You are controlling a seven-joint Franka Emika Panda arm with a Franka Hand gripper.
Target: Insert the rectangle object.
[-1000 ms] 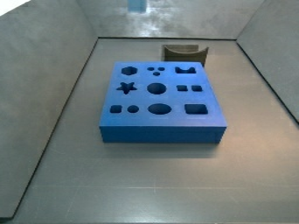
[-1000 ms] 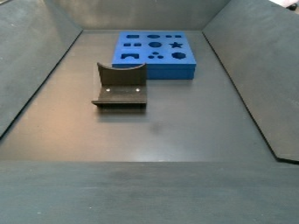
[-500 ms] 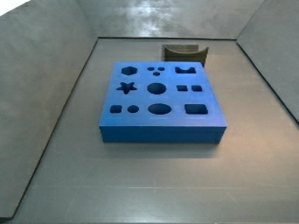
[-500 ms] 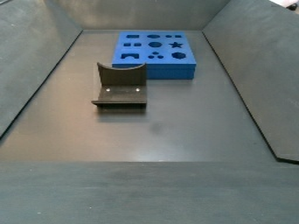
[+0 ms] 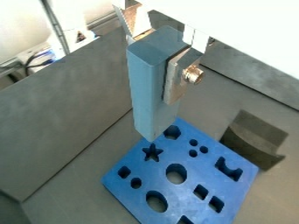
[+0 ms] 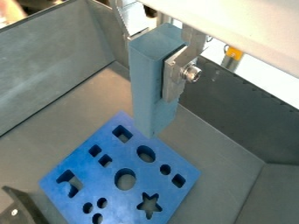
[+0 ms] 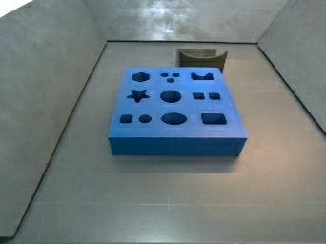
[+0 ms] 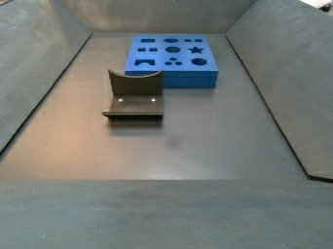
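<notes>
My gripper [image 5: 155, 74] is shut on the rectangle object [image 5: 152, 83], a slim light blue block that hangs upright between the fingers [image 5: 177, 77]. It shows the same way in both wrist views [image 6: 152, 83]. The block hangs high above the large blue board with shaped holes [image 5: 149, 175], near the board's edge [image 6: 155, 175], not touching it. In both side views the board [image 7: 178, 143] lies on the floor [image 8: 176, 80]; the gripper and the block are out of frame there.
The fixture [image 7: 200, 55], a dark bracket on a base plate, stands on the floor beside the board [image 8: 132, 97]; it also shows in both wrist views [image 5: 251, 140] [image 6: 17, 206]. Grey sloping walls [image 7: 51, 76] enclose the floor.
One second ago the light blue block's lower end showed at the top edge of a side view; it is now out of frame. The board and fixture have not moved.
</notes>
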